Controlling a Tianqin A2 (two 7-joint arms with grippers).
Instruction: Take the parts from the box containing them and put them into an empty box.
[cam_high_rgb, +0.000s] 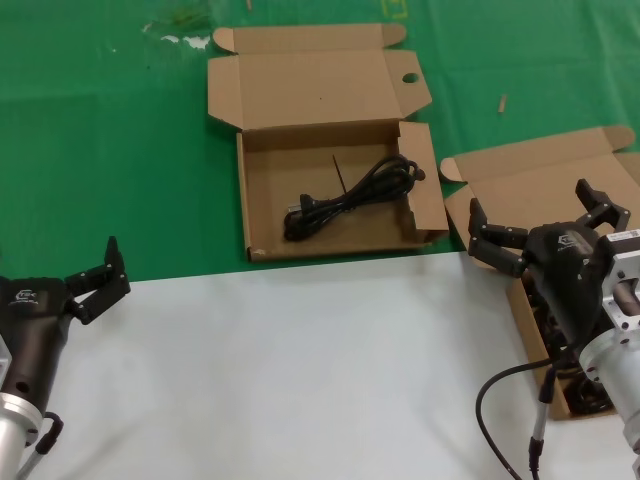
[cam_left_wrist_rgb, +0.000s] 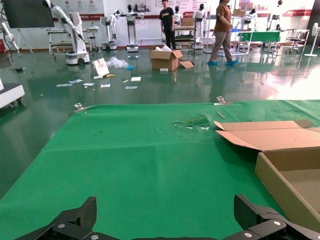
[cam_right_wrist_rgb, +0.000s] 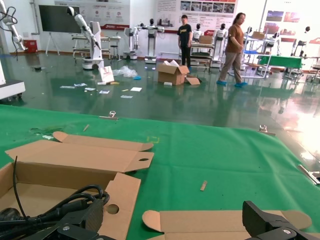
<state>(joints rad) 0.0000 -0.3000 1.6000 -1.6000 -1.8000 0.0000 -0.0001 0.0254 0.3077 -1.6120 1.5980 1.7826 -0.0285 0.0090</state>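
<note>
Hovering spread-fingered and empty, the right gripper (cam_high_rgb: 530, 228) hangs over the source box (cam_high_rgb: 520, 185) at the frame's right, where dark cords (cam_high_rgb: 580, 395) lie half hidden under the arm. They look light, limp and rubbery; the bundled middle seems the best hold. One cord (cam_high_rgb: 350, 195) lies in the holed box (cam_high_rgb: 330, 165), upper centre. Its raised flap (cam_high_rgb: 422, 175) stands between. The left gripper (cam_high_rgb: 95, 280) idles open, lower left.

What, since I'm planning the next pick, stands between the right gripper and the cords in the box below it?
Nothing visible does. The right gripper hangs open above the plain-flapped box, whose lid is folded back. The cords lie inside, mostly hidden behind the gripper's own arm. The left gripper is parked far off.
</note>
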